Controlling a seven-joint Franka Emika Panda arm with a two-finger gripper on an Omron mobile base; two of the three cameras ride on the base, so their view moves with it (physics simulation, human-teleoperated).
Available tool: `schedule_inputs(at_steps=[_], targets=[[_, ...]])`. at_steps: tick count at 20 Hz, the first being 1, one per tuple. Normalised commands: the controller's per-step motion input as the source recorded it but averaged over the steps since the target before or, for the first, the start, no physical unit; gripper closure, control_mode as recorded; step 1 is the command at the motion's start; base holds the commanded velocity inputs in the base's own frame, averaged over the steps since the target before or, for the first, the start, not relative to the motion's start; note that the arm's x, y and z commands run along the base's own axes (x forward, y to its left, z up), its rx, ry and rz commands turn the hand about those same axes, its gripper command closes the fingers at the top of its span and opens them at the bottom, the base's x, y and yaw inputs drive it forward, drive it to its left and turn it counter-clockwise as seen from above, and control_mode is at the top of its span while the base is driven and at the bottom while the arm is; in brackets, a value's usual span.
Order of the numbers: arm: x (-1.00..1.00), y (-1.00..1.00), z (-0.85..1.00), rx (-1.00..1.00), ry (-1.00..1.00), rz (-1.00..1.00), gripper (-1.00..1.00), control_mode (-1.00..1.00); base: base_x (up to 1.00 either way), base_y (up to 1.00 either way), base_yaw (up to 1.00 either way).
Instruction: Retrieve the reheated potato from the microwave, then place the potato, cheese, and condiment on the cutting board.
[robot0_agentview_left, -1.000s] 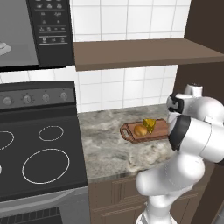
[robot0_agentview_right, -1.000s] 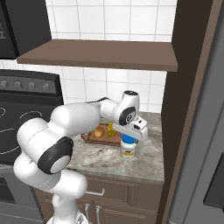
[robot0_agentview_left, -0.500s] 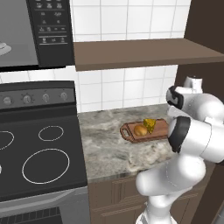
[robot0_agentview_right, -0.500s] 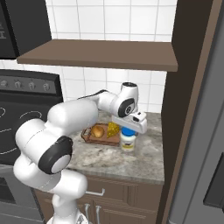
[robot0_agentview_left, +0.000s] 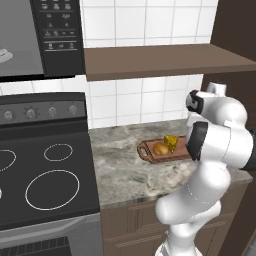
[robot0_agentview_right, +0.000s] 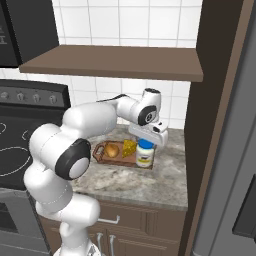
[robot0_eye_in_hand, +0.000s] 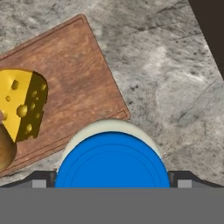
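The condiment (robot0_agentview_right: 145, 154), a pale jar with a blue lid (robot0_eye_in_hand: 111, 159), sits between the wide-set fingers of my gripper (robot0_agentview_right: 148, 140), which grips it at its sides. It is at the right end of the cutting board (robot0_agentview_right: 99, 153), held above the counter. On the board (robot0_eye_in_hand: 65, 65) lie the potato (robot0_agentview_right: 111, 149) and, to its right, the yellow cheese (robot0_agentview_right: 130, 148) (robot0_eye_in_hand: 22, 103). From the left base view the potato (robot0_agentview_left: 160, 148) and cheese (robot0_agentview_left: 171, 142) show on the board (robot0_agentview_left: 148, 151); my arm hides the jar. The microwave (robot0_agentview_left: 62, 35) hangs closed at upper left.
A black stove (robot0_agentview_left: 45, 170) adjoins the stone counter (robot0_agentview_left: 120, 160) on the left. A brown shelf (robot0_agentview_left: 160, 60) runs low above the board. A dark tall cabinet wall (robot0_agentview_right: 220, 125) closes off the counter's right end, close to the jar.
The gripper and the jar together have risen from the counter near the board's front right corner. Potato and cheese have stayed put.
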Motion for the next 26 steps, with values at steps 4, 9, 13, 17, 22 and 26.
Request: schedule_inputs(at_steps=[4,9,13,17,22,26], targets=[[0.34,0.04,0.0,0.01,0.03,0.0,1.0,-1.0,0.0,0.0,0.0],[0.33,0.08,0.0,0.0,0.01,0.0,1.0,-1.0,0.0,0.0,0.0],[0.12,0.18,-0.06,0.0,0.0,0.0,1.0,-1.0,0.0,0.0,0.0],[0.1,0.18,-0.18,0.0,0.01,0.0,1.0,-1.0,0.0,0.0,0.0],[0.19,0.14,-0.2,0.0,0.0,0.0,1.0,-1.0,0.0,0.0,0.0],[0.2,0.09,-0.17,0.0,0.0,0.0,1.0,-1.0,0.0,0.0,0.0]])
